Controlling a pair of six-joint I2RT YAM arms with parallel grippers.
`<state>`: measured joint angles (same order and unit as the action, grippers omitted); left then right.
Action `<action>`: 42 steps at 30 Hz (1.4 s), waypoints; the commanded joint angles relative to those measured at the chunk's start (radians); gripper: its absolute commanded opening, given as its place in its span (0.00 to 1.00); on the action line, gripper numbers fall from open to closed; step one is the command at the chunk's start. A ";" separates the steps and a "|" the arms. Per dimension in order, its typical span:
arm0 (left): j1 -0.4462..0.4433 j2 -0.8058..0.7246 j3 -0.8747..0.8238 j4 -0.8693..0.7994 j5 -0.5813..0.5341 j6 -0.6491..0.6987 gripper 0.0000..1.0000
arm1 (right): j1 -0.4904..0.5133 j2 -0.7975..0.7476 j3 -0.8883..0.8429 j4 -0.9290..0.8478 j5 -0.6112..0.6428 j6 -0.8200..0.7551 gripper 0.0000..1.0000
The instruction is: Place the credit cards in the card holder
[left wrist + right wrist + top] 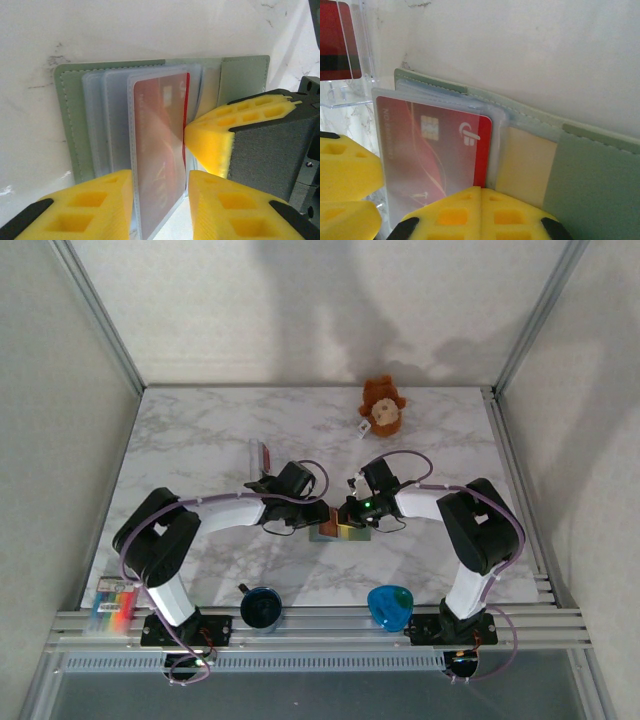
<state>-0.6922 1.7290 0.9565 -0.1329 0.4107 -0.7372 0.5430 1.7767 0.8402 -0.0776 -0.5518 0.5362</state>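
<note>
The card holder lies open on the marble table, grey-green with clear sleeves. One red credit card sits inside the front sleeve, a narrow strip of its edge still bare. My left gripper straddles that sleeve's near end, jaws apart, a slim gap showing beside the card. My right gripper is shut with nothing in it. Its tips rest on the holder's inner side against the card's edge. A second red credit card stands in the clear display stand.
The clear stand is just behind the left wrist. A brown plush toy sits at the back. A dark blue cup, a bright blue bowl and a pack of markers line the near edge.
</note>
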 commanded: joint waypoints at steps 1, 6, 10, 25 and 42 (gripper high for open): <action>-0.004 0.025 0.030 0.005 0.023 0.001 0.33 | 0.014 0.076 -0.035 -0.061 0.083 -0.016 0.00; -0.004 0.038 0.024 0.011 0.029 0.002 0.33 | 0.014 0.078 -0.039 -0.054 0.075 -0.013 0.00; -0.004 0.019 0.010 0.035 0.045 -0.007 0.33 | 0.015 0.079 -0.040 -0.041 0.064 -0.010 0.00; -0.027 0.059 0.072 0.061 0.101 -0.014 0.29 | -0.041 -0.129 -0.057 -0.124 0.121 -0.009 0.22; -0.108 0.178 0.230 0.046 0.138 -0.032 0.36 | -0.269 -0.543 -0.138 -0.307 0.310 0.052 0.41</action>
<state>-0.7788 1.8858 1.1507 -0.0883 0.5129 -0.7464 0.3126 1.2778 0.7101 -0.2996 -0.3027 0.5716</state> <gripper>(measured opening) 0.360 0.409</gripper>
